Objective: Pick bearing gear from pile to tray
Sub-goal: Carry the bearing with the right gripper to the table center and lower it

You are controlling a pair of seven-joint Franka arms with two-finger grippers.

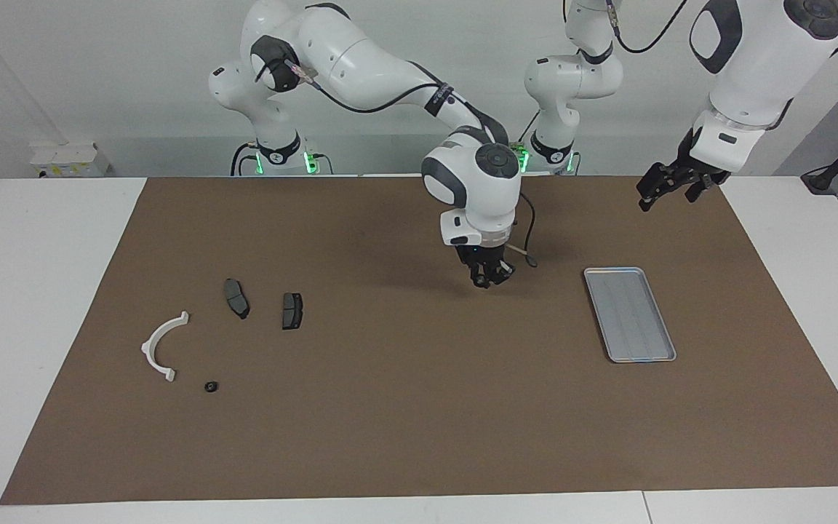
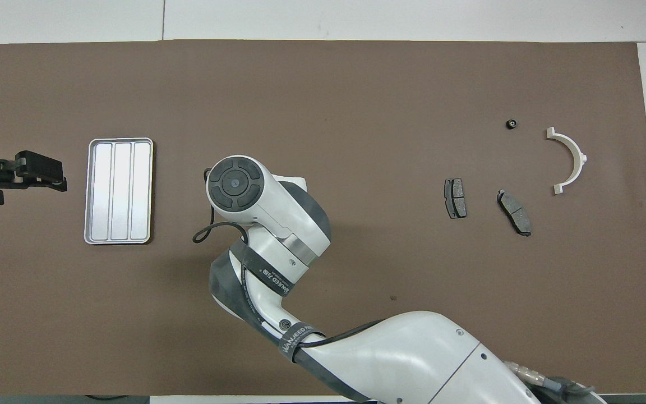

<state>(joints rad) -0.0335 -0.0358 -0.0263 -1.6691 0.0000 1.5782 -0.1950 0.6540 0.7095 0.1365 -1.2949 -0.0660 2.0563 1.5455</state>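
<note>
My right gripper (image 1: 490,279) hangs over the brown mat between the pile and the tray (image 1: 630,313), closer to the tray. Its fingertips are drawn close on a small dark piece, which I take to be the bearing gear. In the overhead view the right arm's wrist (image 2: 236,182) hides that gripper. The pile lies toward the right arm's end: a white arc (image 1: 147,348), two brake pads (image 1: 236,298) (image 1: 292,311) and a small black round piece (image 1: 210,386). My left gripper (image 1: 670,188) waits open, raised beside the empty tray (image 2: 120,191).
The brown mat (image 1: 419,407) covers most of the white table. The overhead view shows the arc (image 2: 575,154), the pads (image 2: 455,197) (image 2: 514,211) and the black piece (image 2: 512,123) uncovered. A loose cable (image 1: 528,247) dangles from the right wrist.
</note>
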